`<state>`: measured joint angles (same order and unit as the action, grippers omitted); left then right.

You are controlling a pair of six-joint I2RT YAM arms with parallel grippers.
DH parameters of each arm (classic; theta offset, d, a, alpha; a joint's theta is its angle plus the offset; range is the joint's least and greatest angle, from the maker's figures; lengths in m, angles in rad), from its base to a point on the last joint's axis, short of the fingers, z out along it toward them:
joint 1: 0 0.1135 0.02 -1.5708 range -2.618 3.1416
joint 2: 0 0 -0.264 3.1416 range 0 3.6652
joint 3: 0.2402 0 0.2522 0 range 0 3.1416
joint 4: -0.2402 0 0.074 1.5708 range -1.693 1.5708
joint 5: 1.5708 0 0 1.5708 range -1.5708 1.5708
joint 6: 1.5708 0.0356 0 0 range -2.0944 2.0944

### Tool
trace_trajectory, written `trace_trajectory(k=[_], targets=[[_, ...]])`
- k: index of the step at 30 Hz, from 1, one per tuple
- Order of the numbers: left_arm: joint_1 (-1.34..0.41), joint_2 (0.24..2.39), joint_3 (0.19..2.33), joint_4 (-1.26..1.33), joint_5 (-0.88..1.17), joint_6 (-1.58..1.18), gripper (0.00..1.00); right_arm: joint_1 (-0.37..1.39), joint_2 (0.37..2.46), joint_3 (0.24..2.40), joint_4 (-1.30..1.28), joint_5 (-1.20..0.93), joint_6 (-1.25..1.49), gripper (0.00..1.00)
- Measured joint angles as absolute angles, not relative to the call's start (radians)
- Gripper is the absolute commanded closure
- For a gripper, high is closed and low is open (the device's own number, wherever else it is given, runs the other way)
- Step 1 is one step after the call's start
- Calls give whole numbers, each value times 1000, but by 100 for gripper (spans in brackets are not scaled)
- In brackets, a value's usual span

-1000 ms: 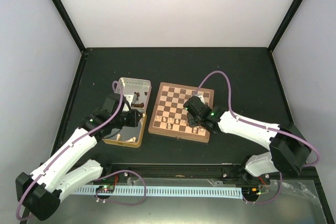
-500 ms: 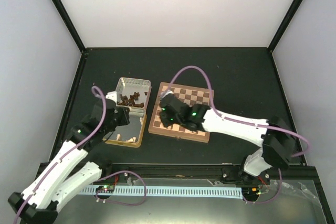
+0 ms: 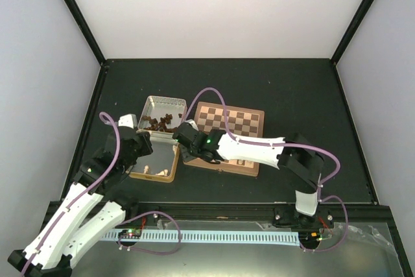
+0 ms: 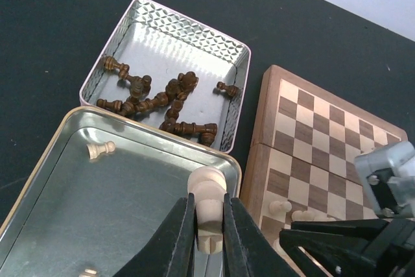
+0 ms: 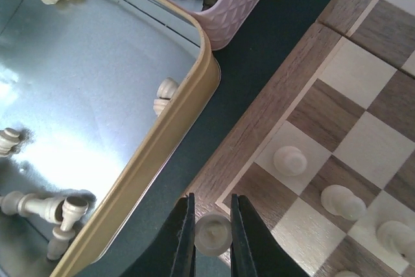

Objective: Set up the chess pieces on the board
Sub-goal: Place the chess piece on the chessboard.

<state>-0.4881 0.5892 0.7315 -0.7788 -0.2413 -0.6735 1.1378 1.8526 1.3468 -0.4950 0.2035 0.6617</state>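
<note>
Nearest the robot, the left gripper [image 4: 208, 207] is clamped on a pale piece [image 4: 207, 185] above the gold-rimmed tray [image 5: 159, 154], which lies just left of the board [image 5: 272, 105]. Its way to the board looks blocked by the other arm, so a straight carry risks the two arms colliding. The right gripper [image 5: 211, 215] is shut on a cream piece [image 5: 213, 234] over the board's near-left corner, above the wooden border and not over a square. Let go here, the piece would likely topple on the border or fall into the gap beside the tray. Just inside that corner stand cream pawns [image 5: 290, 159]; a low sweep inward could knock them over. Farthest, beside the board's far-left corner, the silver tin [image 4: 237, 85] holds the dark pieces [image 4: 176, 89].
</note>
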Motion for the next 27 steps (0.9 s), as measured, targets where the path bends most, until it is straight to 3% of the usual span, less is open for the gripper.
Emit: trace_trajectory(k=[27], targets=[[-481, 590, 731, -781, -240, -673, 90, 1151, 1969, 1442, -623, 321, 775, 85]])
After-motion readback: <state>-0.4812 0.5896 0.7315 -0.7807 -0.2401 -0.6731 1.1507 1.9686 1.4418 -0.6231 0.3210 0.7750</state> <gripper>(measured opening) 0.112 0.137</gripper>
